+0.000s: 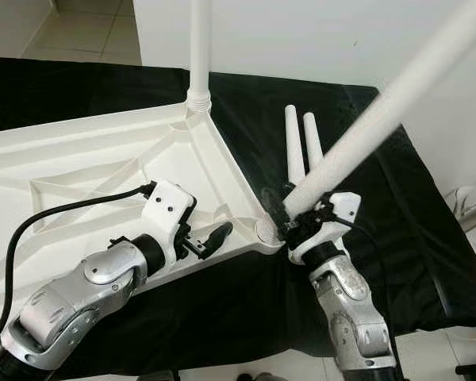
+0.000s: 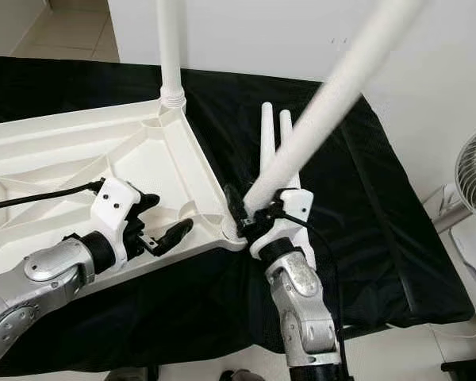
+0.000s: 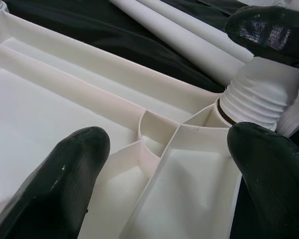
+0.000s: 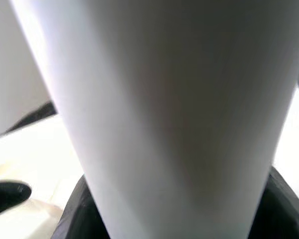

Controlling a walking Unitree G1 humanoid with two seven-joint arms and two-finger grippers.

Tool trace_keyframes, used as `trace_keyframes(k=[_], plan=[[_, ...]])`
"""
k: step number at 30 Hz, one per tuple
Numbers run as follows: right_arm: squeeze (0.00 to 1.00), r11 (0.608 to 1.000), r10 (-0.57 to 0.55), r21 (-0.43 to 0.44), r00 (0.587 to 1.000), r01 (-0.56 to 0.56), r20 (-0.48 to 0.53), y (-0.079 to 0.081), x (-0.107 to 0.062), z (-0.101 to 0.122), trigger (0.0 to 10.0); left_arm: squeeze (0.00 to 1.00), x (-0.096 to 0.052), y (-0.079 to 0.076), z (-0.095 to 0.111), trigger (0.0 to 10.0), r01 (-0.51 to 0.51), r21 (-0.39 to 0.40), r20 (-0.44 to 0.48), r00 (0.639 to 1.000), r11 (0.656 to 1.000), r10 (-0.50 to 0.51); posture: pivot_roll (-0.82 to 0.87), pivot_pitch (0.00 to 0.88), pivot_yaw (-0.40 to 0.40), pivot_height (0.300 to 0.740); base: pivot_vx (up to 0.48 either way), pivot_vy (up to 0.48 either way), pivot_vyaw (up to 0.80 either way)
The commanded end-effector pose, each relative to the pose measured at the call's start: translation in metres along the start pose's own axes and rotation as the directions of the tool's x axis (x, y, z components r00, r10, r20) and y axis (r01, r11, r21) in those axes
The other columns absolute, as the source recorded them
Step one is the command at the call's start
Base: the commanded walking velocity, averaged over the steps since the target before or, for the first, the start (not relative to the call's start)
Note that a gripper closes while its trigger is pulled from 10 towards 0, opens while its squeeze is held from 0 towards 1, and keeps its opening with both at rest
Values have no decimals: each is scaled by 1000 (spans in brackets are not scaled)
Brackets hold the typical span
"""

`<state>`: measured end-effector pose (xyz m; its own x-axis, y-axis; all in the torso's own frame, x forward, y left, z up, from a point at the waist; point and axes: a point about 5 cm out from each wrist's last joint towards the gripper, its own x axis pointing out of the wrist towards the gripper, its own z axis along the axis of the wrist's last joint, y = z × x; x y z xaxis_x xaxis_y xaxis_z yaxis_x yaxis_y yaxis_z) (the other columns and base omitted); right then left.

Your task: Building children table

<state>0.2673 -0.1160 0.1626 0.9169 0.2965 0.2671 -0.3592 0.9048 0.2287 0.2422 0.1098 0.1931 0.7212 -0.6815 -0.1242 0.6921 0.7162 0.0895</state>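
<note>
Right gripper (image 1: 295,216) clamps long white plastic leg (image 1: 397,95); we should straighten it from two o'clock tilt over upturned white tabletop (image 1: 103,171) corner socket (image 1: 267,232); left gripper (image 1: 210,238) apart, bracing.

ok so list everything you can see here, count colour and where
tabletop: one, white, upside down on the black cloth
fitted leg: one, white, upright in the far corner socket
held leg: one, white, tilted, threaded end at the near corner socket
spare legs: two, white, lying on the cloth beside the tabletop
cloth: one, black, under everything
fan: one, white, at the right edge
left gripper: open, over the tabletop's near edge
right gripper: shut on the held leg
</note>
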Motion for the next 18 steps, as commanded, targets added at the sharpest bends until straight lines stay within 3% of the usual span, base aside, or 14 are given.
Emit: trace_keyframes(k=[1,3,6,8,9,15,18], plan=[[0,994,-105,2,990,106,-95,-19,-14,-19,10000,0,-3,-13,4,10000,249,12,7,968,968,-249,120,213,-86,740,0,0,0],[0,995,-101,-10,993,100,-64,-19,-16,-16,10000,0,-3,-12,4,10000,248,12,7,969,969,-248,120,213,-86,740,0,0,0],[0,992,-29,-123,996,18,-86,-11,-12,-16,10000,0,-3,-11,4,10000,247,14,6,969,969,-247,123,208,-81,740,0,0,0],[0,988,-13,-153,995,-2,-96,-9,-11,-16,10000,0,-4,-11,4,10000,247,15,5,969,969,-247,123,208,-81,740,0,0,0],[0,974,25,-221,990,-56,-140,-5,-6,-17,10000,0,-4,-11,5,10000,245,15,4,970,969,-245,129,209,-83,740,0,0,0],[0,939,70,-317,979,-129,-192,-2,1,-18,10000,0,-4,-10,5,10000,240,15,4,971,971,-240,129,209,-83,740,0,0,0],[0,895,131,-398,972,-200,-193,2,3,-16,10000,0,-5,-10,5,10000,235,15,4,972,972,-235,137,210,-89,740,0,0,0]])
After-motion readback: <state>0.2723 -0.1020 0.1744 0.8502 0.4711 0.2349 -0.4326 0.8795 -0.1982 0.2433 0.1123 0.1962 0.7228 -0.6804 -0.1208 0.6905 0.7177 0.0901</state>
